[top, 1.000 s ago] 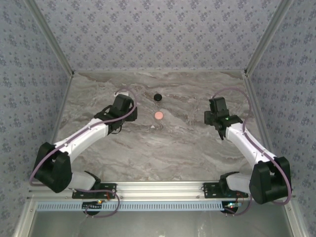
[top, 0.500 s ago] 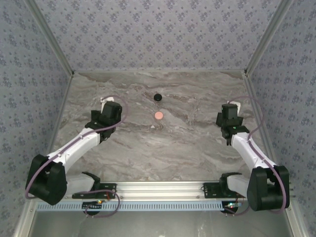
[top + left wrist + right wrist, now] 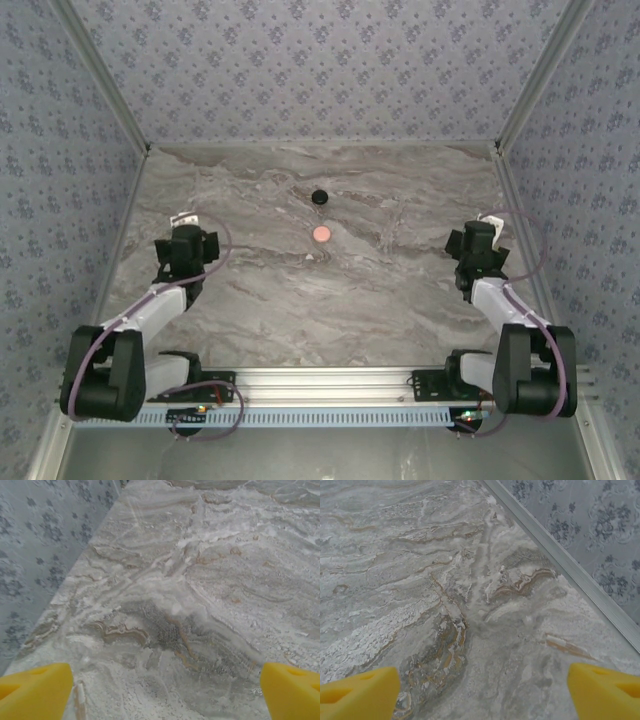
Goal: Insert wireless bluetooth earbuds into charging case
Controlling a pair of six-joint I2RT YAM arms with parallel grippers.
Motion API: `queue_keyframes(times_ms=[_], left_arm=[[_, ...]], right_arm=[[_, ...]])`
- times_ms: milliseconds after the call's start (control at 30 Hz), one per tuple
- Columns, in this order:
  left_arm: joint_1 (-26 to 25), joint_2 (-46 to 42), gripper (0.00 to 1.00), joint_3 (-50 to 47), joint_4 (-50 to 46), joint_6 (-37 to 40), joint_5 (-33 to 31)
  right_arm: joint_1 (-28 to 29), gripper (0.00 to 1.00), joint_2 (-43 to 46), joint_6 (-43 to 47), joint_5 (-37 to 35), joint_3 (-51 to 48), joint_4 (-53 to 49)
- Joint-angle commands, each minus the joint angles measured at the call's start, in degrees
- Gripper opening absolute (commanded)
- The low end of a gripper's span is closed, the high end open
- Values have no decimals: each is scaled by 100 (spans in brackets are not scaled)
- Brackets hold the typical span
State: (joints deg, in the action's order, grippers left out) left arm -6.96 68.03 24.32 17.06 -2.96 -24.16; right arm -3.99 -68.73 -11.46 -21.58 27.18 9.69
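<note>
One small black round puck point(image 3: 320, 197) lay at the far middle of the table; one flat salmon-pink round disc point(image 3: 321, 233) lay just nearer.

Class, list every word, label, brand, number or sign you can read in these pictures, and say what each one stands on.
None can be read.
Black round puck and pink disc: no marking shows at this size.
Wallpaper: flower pattern only, no letters.
Marble table: veining only.
Small board at the near rail: any print too small to read.
</note>
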Motion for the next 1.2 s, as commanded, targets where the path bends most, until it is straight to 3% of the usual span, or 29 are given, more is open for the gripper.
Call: queue_keyframes(times_ms=[0, 267, 400, 500, 967, 1033, 1167], left_arm=[[271, 177, 97, -312, 1342, 252, 1021], [583, 674, 99, -366, 2118, 234, 2090], [689, 917, 99, -330, 2417, 254, 2319], [739, 1275, 99, -560, 3247, 314, 2468], [748, 1713, 99, -549, 3571, 380, 2620], [738, 1962, 99, -420, 3626, 404, 2609], [797, 1967, 99, -40, 2857, 152, 2214]], right_arm=[[-77, 94, -176, 64, 275, -107, 627], [-163, 99, -488, 583, 1125, -548, 2113], [-214, 99, -729, 573, 1757, -582, 2626], [-199, 99, -918, 733, 2063, -477, 2696], [-2, 100, -1810, 1033, 2087, -773, 4095], [158, 100, -1802, 1156, 1905, -612, 3757], [250, 100, -1829, 1235, 1757, -532, 3659]])
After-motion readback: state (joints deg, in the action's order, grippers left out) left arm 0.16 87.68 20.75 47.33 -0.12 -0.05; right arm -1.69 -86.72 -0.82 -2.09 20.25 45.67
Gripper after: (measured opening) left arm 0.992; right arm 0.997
